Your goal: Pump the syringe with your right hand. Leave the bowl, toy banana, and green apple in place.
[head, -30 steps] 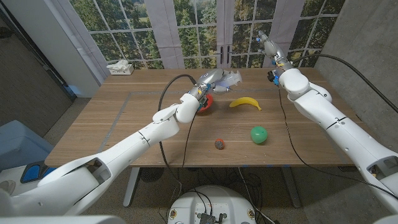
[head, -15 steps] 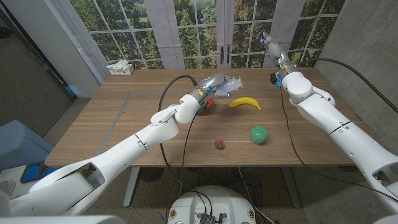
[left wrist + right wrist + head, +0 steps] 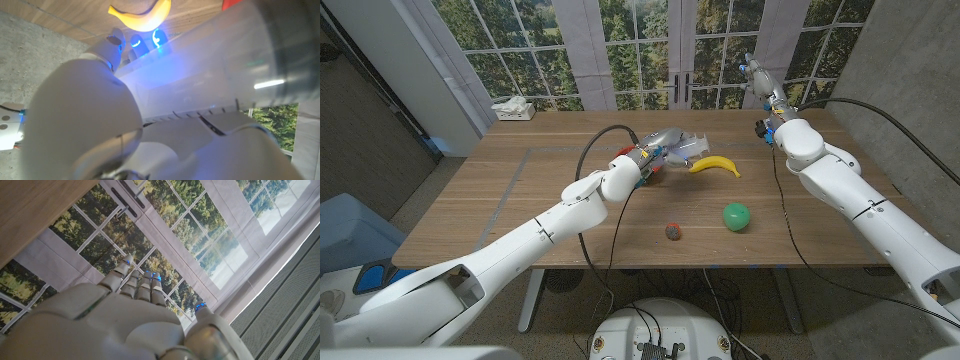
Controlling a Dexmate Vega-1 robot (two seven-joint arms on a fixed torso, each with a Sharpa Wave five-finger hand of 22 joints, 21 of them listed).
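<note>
My left hand (image 3: 661,152) holds a clear syringe (image 3: 689,147) above the table, just over the red bowl (image 3: 654,171), which it mostly hides. In the left wrist view the syringe barrel (image 3: 210,75) runs across the palm of my left hand (image 3: 85,115), with the toy banana (image 3: 142,12) and a sliver of the bowl (image 3: 231,4) beyond. The yellow banana (image 3: 715,165) lies right of the syringe's tip. Nearer the front sits the green apple (image 3: 736,216). My right hand (image 3: 757,77) is raised over the table's far right edge, fingers straight and holding nothing (image 3: 135,315).
A small red and green ball (image 3: 673,232) lies left of the apple. A tissue box (image 3: 513,108) stands at the far left corner. Black cables trail from both arms over the table (image 3: 520,200). Windows stand behind the far edge.
My left hand has brought the syringe lower and slightly nearer, covering more of the red bowl. The right hand has barely moved.
</note>
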